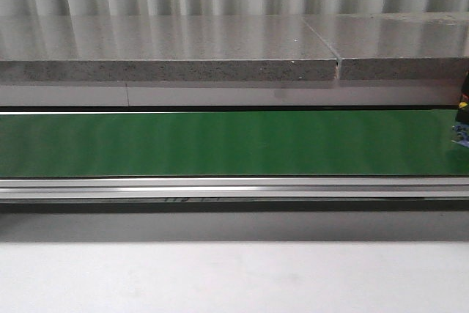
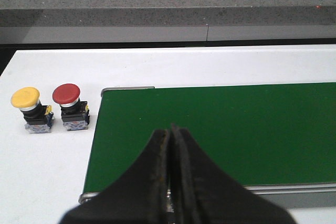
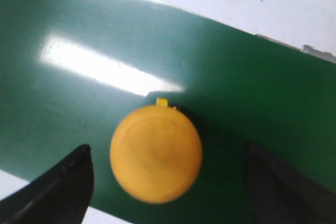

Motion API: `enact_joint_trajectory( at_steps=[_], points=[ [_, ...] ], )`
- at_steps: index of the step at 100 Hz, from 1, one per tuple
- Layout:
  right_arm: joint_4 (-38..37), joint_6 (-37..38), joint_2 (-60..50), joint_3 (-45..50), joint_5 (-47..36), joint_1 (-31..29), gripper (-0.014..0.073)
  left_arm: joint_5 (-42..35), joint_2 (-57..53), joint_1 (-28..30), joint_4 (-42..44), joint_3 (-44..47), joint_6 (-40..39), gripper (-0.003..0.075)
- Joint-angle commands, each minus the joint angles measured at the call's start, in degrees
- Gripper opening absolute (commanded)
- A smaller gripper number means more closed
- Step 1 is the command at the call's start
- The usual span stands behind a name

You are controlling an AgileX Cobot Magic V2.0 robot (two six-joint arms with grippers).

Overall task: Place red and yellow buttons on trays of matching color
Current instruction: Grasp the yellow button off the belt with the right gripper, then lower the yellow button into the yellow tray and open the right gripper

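Observation:
In the right wrist view a yellow button (image 3: 156,153) stands on the green belt (image 3: 105,35), seen from above. My right gripper (image 3: 167,184) is open, its two dark fingers on either side of the button and apart from it. My left gripper (image 2: 171,145) is shut with nothing in it, over the end of the green belt (image 2: 236,124). Beside that belt end, on the white table (image 2: 47,182), a second yellow button (image 2: 26,100) and a red button (image 2: 67,97) stand upright side by side. No tray shows in any view.
The front view shows the long green belt (image 1: 220,144) with its metal rail (image 1: 220,188) and a grey stone ledge (image 1: 168,53) behind. A small dark thing with a yellow spot (image 1: 463,124) is cut off at the belt's right edge.

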Motion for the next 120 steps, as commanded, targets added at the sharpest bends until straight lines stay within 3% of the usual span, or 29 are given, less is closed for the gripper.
enact_joint_trajectory(
  at_steps=[1, 13, 35, 45, 80, 99, 120],
  points=[
    [0.2, -0.7, 0.1, -2.8, -3.5, 0.0, 0.0581, -4.2, 0.0, -0.3, -1.1, -1.6, 0.2, -0.002],
    [0.2, -0.7, 2.0, -3.3, -3.7, 0.0, 0.0558, -4.2, 0.0, -0.3, -1.1, -1.6, 0.2, -0.002],
    [-0.1, -0.3, 2.9, -3.4, -3.6, 0.0, 0.0279, -4.2, 0.0, -0.3, -1.1, -1.6, 0.2, -0.002],
    [-0.1, 1.2, 2.8, -4.2, -2.5, -0.1, 0.0212, -4.2, 0.0, -0.3, -1.1, -1.6, 0.2, -0.002],
    [-5.2, 9.4, -3.2, -6.9, 5.8, -4.8, 0.0192, -4.2, 0.0, -0.3, -1.1, -1.6, 0.2, -0.002],
    [-10.5, 15.4, -7.9, -6.7, 10.5, -11.8, 0.0192, -4.2, 0.0, -0.3, -1.1, -1.6, 0.2, -0.002],
    [-10.8, 18.7, -12.4, -4.5, 11.1, -21.5, 0.0192, -4.2, 0.0, -0.3, -1.1, -1.6, 0.2, -0.002]
  ],
)
